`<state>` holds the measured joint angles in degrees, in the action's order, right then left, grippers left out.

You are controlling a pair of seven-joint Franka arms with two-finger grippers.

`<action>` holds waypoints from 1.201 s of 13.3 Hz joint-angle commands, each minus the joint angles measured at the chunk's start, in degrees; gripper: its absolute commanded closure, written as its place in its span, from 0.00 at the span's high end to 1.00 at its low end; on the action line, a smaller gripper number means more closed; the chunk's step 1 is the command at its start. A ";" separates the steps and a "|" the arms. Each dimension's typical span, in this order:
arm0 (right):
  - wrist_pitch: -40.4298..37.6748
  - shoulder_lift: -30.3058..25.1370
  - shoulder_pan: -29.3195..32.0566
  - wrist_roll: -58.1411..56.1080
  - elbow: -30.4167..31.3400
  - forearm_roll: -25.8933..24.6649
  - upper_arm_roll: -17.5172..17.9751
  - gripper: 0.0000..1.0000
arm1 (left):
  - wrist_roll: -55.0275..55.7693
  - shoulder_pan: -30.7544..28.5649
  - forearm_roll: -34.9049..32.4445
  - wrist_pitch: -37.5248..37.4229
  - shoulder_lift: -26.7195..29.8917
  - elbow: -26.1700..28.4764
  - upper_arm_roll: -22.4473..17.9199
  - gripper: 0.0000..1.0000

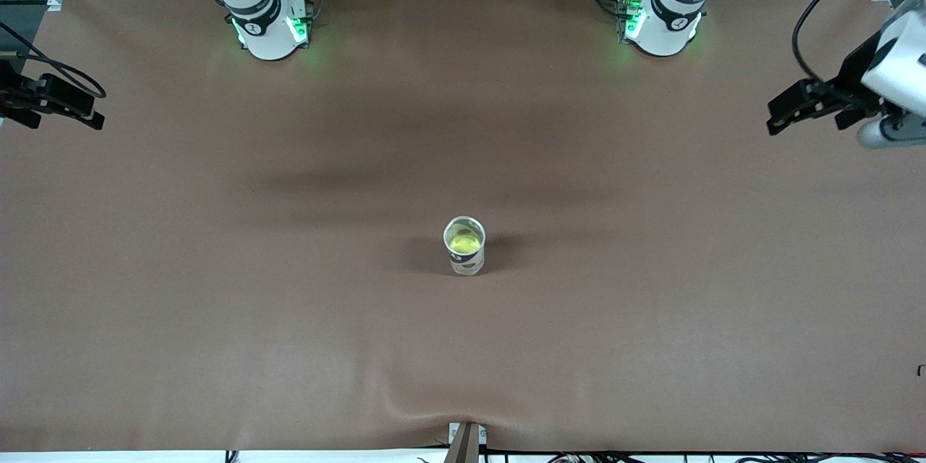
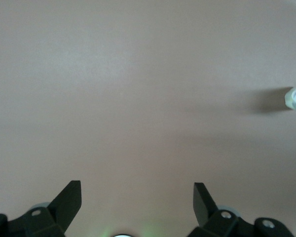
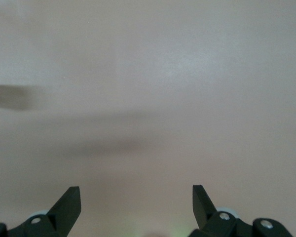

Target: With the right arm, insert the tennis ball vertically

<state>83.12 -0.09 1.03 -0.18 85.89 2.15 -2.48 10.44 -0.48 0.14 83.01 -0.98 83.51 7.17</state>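
You can see the tennis ball [image 1: 464, 239] already sitting inside the upright canister [image 1: 464, 246], its yellow-green top showing just below the open rim. The canister stands alone near the middle of the brown worktop [image 1: 217, 268], nearer to the front camera than both arm bases. From these pictures, the insertion looks done, and nothing appears left but to confirm the ball has settled and the canister stands steady.

Your right tool [image 3: 136, 197] is released, its two black fingers spread wide with only bare worktop between them. It hangs over the right arm's end of the worktop, well apart from the canister, which shows only as a sliver at the edge of the right wrist view. In the front view you catch the right tool at the frame's edge.

Your left tool [image 2: 137, 196] is likewise released and grasping nothing, over the left arm's end of the worktop, with the canister small and distant in its wrist view. The left arm is moving.

Both tools are clear of the canister, so I judge little risk of knocking it
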 commanded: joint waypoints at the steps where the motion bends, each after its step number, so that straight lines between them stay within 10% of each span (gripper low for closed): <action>1: -0.86 -0.08 1.08 0.00 -0.82 -0.66 0.45 1.00 | -2.88 0.92 1.70 0.49 5.72 6.13 -3.13 1.00; 16: -0.95 0.18 0.99 0.00 -0.82 -0.48 0.46 1.00 | -8.42 1.27 1.09 0.40 7.83 7.63 -5.95 1.00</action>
<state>82.90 -0.08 1.10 -0.18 85.85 2.14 -2.68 2.42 0.16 0.83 83.14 5.71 90.56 1.27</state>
